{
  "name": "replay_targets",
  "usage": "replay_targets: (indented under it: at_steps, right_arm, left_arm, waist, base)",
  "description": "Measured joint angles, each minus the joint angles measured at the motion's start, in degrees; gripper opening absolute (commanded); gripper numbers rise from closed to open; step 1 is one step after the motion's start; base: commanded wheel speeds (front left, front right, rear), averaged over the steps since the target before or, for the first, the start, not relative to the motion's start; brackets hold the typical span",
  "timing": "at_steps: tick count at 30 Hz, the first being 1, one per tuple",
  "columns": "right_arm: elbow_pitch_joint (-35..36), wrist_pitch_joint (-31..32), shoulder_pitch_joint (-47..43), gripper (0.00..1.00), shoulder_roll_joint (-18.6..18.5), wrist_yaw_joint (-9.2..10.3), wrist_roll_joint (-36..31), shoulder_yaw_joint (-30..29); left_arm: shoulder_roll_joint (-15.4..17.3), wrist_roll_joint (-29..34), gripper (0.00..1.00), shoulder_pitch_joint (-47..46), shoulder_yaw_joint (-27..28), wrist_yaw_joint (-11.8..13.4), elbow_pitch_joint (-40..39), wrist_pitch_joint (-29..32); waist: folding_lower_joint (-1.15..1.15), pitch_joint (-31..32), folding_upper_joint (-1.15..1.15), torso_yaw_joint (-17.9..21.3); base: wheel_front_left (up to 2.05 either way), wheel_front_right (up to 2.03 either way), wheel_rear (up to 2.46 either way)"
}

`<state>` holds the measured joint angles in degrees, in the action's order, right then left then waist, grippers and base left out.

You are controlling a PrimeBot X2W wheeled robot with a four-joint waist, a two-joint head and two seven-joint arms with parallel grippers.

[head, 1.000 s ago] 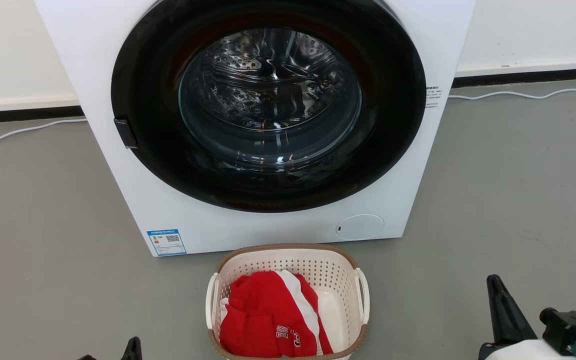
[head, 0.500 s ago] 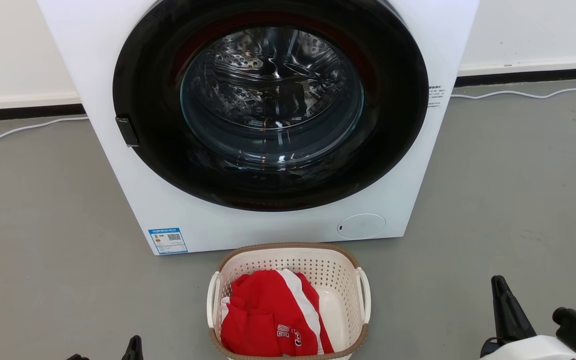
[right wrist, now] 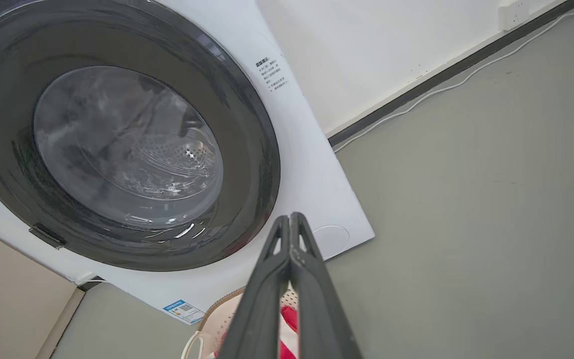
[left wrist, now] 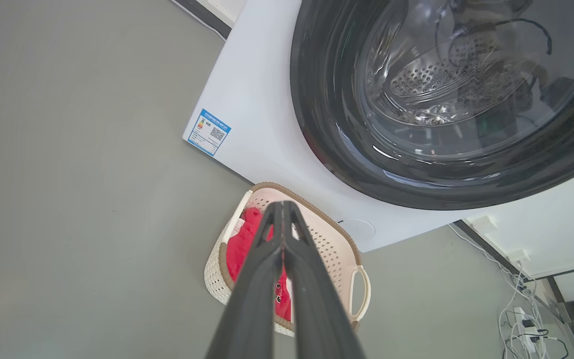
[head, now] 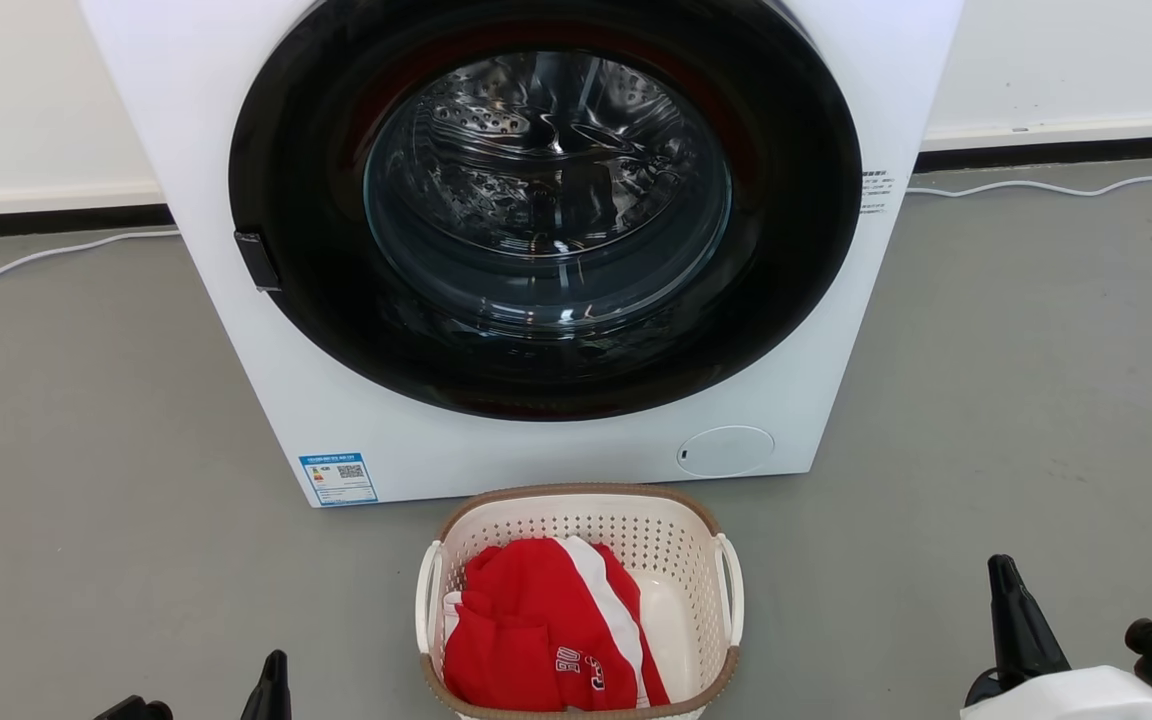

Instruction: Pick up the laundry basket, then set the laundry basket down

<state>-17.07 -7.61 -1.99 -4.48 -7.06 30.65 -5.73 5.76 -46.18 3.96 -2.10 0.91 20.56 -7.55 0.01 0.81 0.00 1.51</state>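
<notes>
The laundry basket (head: 656,550), cream-white and perforated with a brown rim and white loop handles, stands on the grey floor just before the washing machine; it also shows in the left wrist view (left wrist: 339,252) and partly in the right wrist view (right wrist: 217,311). A red and white garment (head: 536,625) lies inside it. My left gripper (head: 274,670) pokes up at the bottom left, well left of the basket. In its own view the left gripper (left wrist: 283,207) is shut with nothing held. My right gripper (head: 1004,572) rises at the lower right, apart from the basket, and the right gripper (right wrist: 290,219) is shut and empty.
A big white washing machine (head: 236,130) with a round dark glass door (head: 546,190) stands close behind the basket. White cables (head: 46,258) run along the floor by the wall on both sides. A power strip with plugs (left wrist: 528,324) lies to the right.
The head view has shifted slightly. My left gripper has come up a little at the bottom edge, and my right gripper has slid slightly right and down.
</notes>
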Motion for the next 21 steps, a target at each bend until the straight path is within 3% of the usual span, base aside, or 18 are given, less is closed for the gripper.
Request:
replay_targets:
  at_steps: [21]
  right_arm:
    - [0.26, 3.26, 1.76, 0.0, 0.53, 0.0, 15.15, -0.64]
  left_arm:
    - [-0.51, -11.26, 0.0, -1.37, 1.76, -1.74, -0.99, 3.52]
  waist:
    - [0.0, -0.25, 0.0, -0.38]
  base:
    - [0.0, 0.0, 0.0]
